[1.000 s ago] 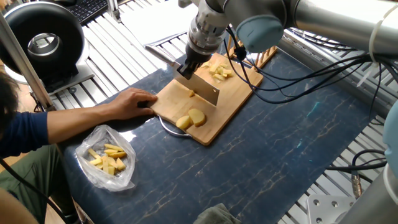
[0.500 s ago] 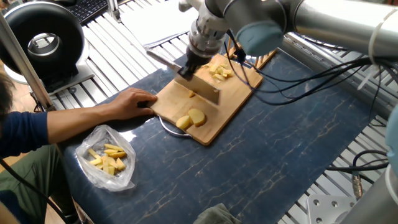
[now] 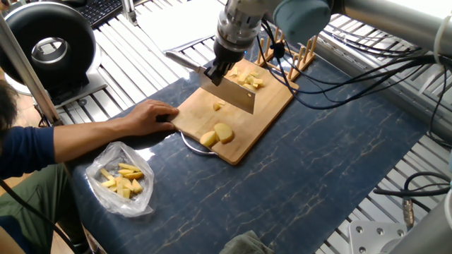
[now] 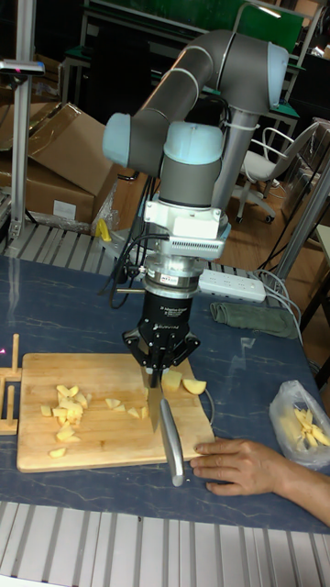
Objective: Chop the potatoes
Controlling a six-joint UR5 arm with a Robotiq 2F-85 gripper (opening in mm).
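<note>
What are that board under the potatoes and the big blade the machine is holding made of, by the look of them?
The cutting board looks like pale wood or bamboo, matte, with faint lengthwise grain. The cleaver held in the tool looks like bare metal, probably steel: grey, smooth, with a dull sheen. Its handle looks metallic too.
</note>
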